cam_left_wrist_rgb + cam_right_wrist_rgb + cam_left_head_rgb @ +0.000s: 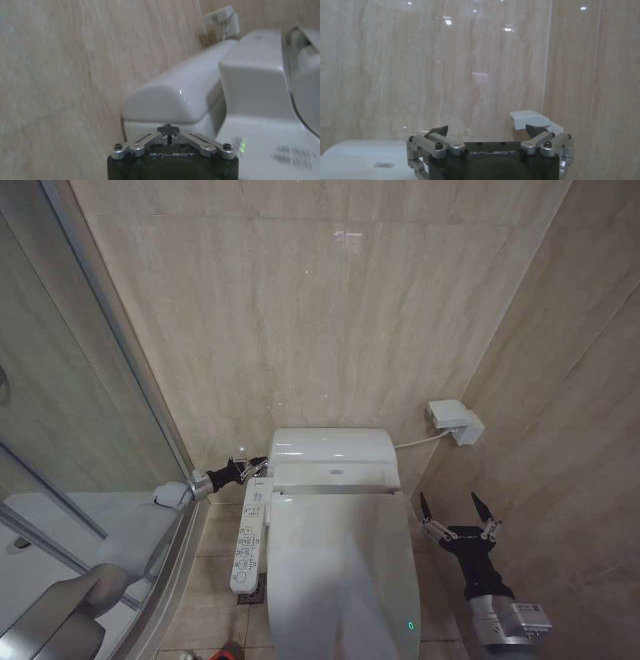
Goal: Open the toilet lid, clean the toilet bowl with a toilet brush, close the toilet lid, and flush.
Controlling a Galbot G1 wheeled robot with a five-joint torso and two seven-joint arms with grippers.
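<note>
With the lid (345, 580) down at lower centre of the head view, we judge flushing is due: left gripper (250, 467), fingers pressed together, beside the tank (332, 445); press squarely. Right gripper (459, 514) spread, lower right.

bathroom: beige tiled walls (330, 310), bidet toilet (340, 570), glass shower enclosure (70, 430).

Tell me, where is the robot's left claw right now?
In the head view, the shut left gripper is at the left rear corner of the white toilet, touching or nearly touching beside the white tank, just above the button panel.
</note>
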